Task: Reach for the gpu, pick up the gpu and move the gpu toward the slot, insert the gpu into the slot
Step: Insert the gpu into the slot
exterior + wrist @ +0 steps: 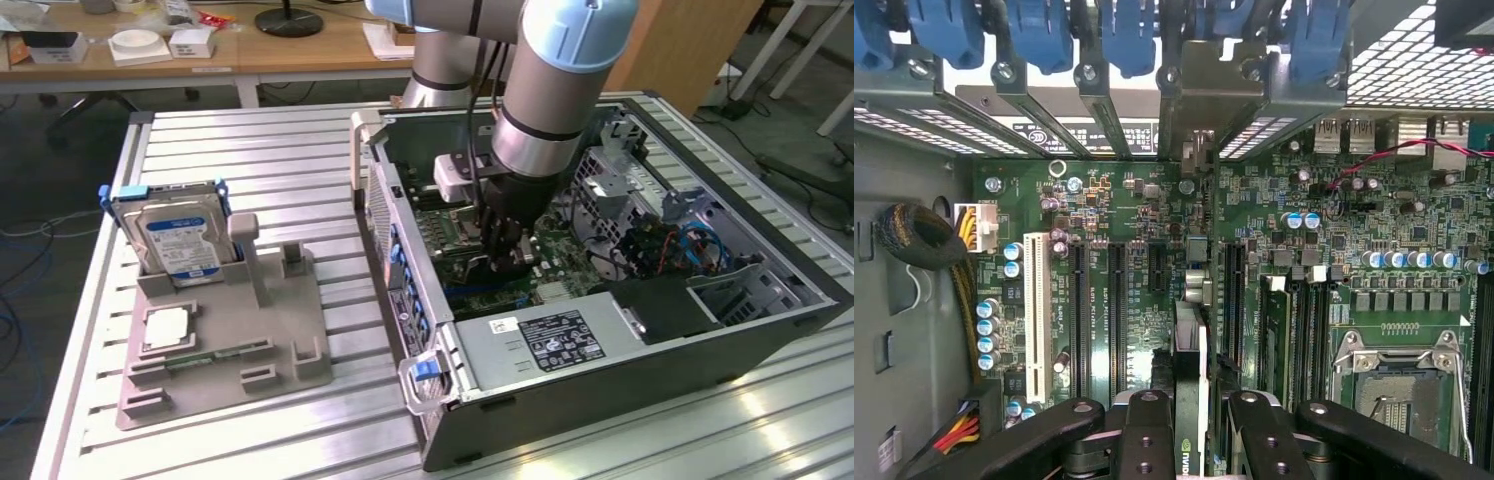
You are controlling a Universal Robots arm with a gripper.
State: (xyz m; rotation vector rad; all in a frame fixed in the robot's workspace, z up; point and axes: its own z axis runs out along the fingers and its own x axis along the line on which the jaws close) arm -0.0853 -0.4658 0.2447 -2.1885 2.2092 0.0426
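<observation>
End effector (1189, 420) is inside the open computer case (641, 350), low over the green motherboard (1134, 230), fingers (1144, 425) clamped on the gpu (1192, 370). Card stands on edge, upright, between the long dark connector strips; the slot (1194, 290) lies directly beneath it. Hard drive (180, 240) sits in the grey holder (227, 340) on the worktop (267, 150), well apart from the case.

One open computer case (561, 340), one motherboard (1154, 250) inside it, one white slot (1036, 315) and three black slots beside it, one hard drive (180, 240), one grey holder tray (227, 350).
</observation>
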